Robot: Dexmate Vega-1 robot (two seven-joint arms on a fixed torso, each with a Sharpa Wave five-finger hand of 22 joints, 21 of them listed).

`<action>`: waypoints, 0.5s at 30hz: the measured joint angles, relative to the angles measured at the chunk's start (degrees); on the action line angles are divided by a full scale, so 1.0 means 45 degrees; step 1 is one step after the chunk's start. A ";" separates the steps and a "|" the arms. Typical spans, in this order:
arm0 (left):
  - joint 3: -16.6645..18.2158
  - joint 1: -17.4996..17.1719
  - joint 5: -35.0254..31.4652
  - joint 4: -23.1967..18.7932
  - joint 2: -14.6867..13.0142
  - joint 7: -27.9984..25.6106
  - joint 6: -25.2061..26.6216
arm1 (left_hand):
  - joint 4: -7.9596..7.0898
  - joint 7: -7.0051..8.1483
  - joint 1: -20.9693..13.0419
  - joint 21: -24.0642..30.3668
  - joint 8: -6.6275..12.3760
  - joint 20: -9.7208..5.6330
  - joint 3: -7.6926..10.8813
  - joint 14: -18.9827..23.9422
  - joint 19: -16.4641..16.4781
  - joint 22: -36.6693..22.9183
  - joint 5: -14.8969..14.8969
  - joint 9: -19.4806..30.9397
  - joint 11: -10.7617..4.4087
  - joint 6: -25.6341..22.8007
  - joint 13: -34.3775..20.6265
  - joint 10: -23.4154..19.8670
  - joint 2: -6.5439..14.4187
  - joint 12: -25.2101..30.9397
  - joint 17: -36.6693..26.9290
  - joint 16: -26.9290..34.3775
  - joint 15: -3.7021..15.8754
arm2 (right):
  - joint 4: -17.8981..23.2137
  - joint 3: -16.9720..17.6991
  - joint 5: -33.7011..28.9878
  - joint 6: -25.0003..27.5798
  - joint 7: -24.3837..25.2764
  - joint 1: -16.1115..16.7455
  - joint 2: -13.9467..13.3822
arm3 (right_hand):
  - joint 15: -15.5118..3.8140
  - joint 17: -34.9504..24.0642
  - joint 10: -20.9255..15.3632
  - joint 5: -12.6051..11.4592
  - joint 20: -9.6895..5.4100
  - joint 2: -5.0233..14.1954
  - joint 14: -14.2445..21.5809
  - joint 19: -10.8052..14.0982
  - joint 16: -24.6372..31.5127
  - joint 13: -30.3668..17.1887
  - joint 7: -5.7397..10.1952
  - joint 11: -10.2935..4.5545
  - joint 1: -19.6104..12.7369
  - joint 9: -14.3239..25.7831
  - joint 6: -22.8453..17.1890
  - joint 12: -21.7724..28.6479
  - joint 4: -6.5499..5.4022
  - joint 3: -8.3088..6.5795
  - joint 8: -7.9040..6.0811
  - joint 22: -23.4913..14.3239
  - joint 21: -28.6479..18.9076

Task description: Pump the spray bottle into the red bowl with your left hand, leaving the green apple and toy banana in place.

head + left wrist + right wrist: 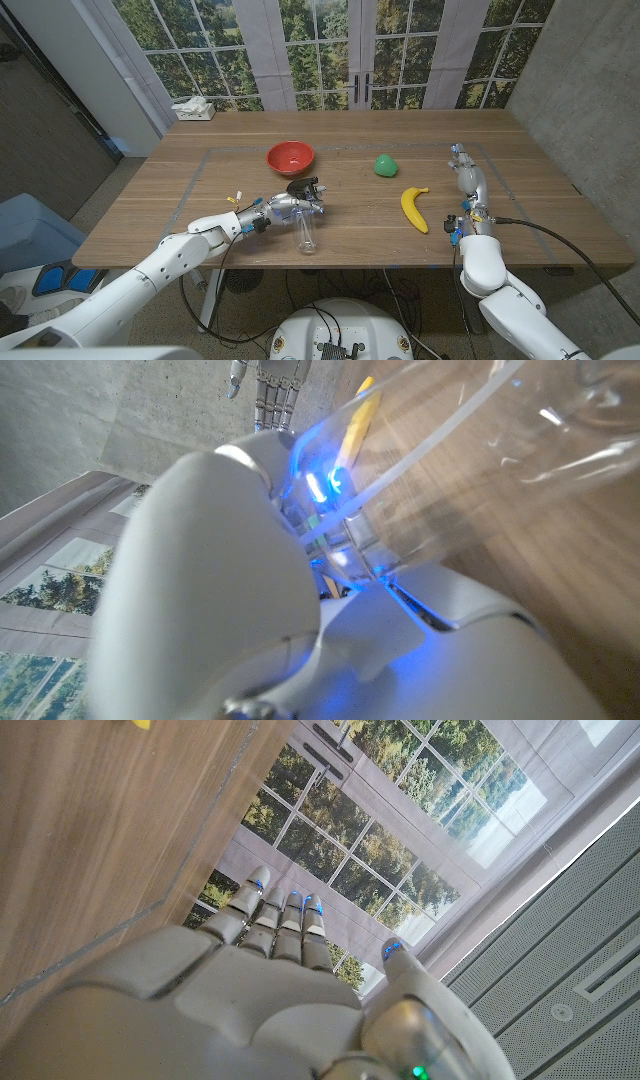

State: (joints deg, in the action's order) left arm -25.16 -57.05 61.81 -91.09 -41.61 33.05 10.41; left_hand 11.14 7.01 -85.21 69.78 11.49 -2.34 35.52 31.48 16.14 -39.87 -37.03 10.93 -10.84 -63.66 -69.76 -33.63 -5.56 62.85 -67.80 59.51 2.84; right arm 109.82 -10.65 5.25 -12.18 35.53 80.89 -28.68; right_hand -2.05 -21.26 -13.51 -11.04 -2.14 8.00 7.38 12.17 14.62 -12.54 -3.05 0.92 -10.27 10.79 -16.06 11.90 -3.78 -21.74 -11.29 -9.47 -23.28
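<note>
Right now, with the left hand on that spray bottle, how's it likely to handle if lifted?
The bottle looks clear and mostly empty, so probably light. Its smooth, rounded plastic may slip in the left hand. It's tall, narrow, with the black pump on top, so set down carelessly it could tip and roll.

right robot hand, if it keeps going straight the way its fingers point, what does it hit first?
Probably nothing: the right robot hand points away from the robot along the wooden table toward its far edge. The green apple and yellow toy banana sit off to its left.
</note>
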 measured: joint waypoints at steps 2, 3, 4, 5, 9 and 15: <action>0.0091 -0.0072 0.0318 -0.0085 0.0010 -0.0147 0.0279 | -0.0006 0.0057 -0.0214 0.0299 0.0042 0.0082 -0.0009 0.0001 -0.0170 -0.0151 0.0038 0.0141 0.0000 -0.0030 0.0107 0.0000 0.0214 0.0145 0.0069 -0.0001 0.0001 | -0.0050 -0.0034 0.0027 0.0040 -0.0017 -0.0073 0.0006 | 0.0000 0.0000 0.0000 0.0000 0.0000 0.0000 0.0000 0.0000 0.0000 0.0001 0.0000 0.0000 0.0000 0.0000 0.0000 0.0000 0.0000 0.0000 0.0000 0.0000 0.0000; 0.0128 -0.0100 0.0318 -0.0119 0.0015 -0.0147 0.0279 | -0.0003 -0.0029 -0.0214 0.0449 0.0138 0.0156 -0.0006 0.0002 -0.0244 -0.0240 0.0095 0.0219 0.0000 -0.0156 0.0122 0.0000 0.0214 0.0232 0.0092 -0.0001 0.0002 | -0.0077 -0.0052 0.0042 0.0059 -0.0031 -0.0110 0.0006 | 0.0000 0.0000 0.0000 0.0000 0.0000 0.0000 0.0000 0.0000 0.0000 0.0036 0.0000 0.0000 0.0000 0.0000 0.0000 0.0000 0.0000 0.0000 0.0000 0.0000 0.0000; 0.0166 -0.0132 0.0511 -0.0158 0.0020 -0.0254 0.0452 | 0.0012 -0.0092 -0.0214 0.0574 0.0227 0.0218 0.0009 0.0003 -0.0306 -0.0293 0.0099 0.0300 0.0000 -0.0316 0.0154 0.0000 0.0214 0.0287 0.0098 0.0047 0.0003 | -0.0095 -0.0063 0.0054 0.0071 -0.0040 -0.0134 0.0006 | 0.0000 -0.0001 0.0000 0.0000 0.0000 0.0000 0.0000 0.0000 0.0000 0.0060 0.0000 0.0000 0.0000 -0.0001 0.0000 0.0000 0.0000 0.0000 0.0000 0.0000 0.0000; 0.0202 -0.0163 0.0540 -0.0203 0.0023 -0.0270 0.0476 | 0.0033 -0.0144 -0.0214 0.0680 0.0330 0.0288 0.0030 0.0004 -0.0375 -0.0354 0.0099 0.0378 0.0000 -0.0465 0.0177 -0.0001 0.0214 0.0321 0.0107 0.0075 0.0004 | -0.0109 -0.0072 0.0064 0.0081 -0.0046 -0.0153 0.0006 | 0.0000 -0.0001 0.0000 0.0000 0.0000 0.0000 0.0000 0.0000 0.0000 0.0069 0.0000 0.0000 0.0000 -0.0017 0.0000 0.0000 0.0000 0.0000 0.0000 0.0001 0.0000; 0.0351 -0.0228 0.0888 -0.0357 0.0040 -0.0468 0.0753 | 0.0050 -0.0356 -0.0216 0.1051 0.0650 0.0452 0.0047 0.0005 -0.0540 -0.0534 0.0100 0.0628 0.0001 -0.0941 0.0241 -0.0001 0.0213 0.0492 0.0157 0.0076 0.0004 | -0.0191 -0.0118 0.0115 0.0099 -0.0058 -0.0246 0.0008 | 0.0000 -0.0001 -0.0046 0.0000 0.0000 0.0000 0.0000 0.0000 0.0000 0.0070 -0.0001 -0.0047 0.0000 -0.0030 0.0000 0.0000 0.0000 -0.0001 0.0000 0.0001 0.0096; 0.0558 -0.0270 0.1296 -0.0610 0.0066 -0.0753 0.1109 | 0.0125 -0.0653 -0.0216 0.1561 0.0850 0.0747 0.0217 0.0154 -0.0834 -0.0768 0.0198 0.0941 0.0001 -0.1234 0.0356 -0.0001 0.0212 0.0691 0.0274 0.0246 0.0055 | -0.0333 -0.0151 0.0237 0.0079 -0.0111 -0.0384 0.0007 | 0.0000 0.0061 -0.0046 0.0000 0.0000 0.0000 0.0000 -0.0001 0.0000 0.0069 -0.0001 -0.0046 0.0000 -0.0030 0.0001 0.0000 -0.0001 -0.0001 0.0000 0.0001 0.0096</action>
State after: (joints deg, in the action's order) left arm -22.65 -58.27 67.64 -93.84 -41.31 29.66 15.39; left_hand 11.70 4.08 -86.19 76.80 15.31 1.02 36.50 32.17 12.39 -43.32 -36.14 15.17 -10.84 -69.22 -68.16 -33.64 -4.61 65.96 -66.56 60.62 3.09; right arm 108.32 -11.33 6.31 -11.82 35.03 79.16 -28.65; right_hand -2.05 -20.99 -13.72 -11.04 -2.14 8.00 7.38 12.16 14.62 -12.23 -3.06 0.71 -10.27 10.65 -16.06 11.90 -3.78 -21.75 -11.29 -9.46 -22.85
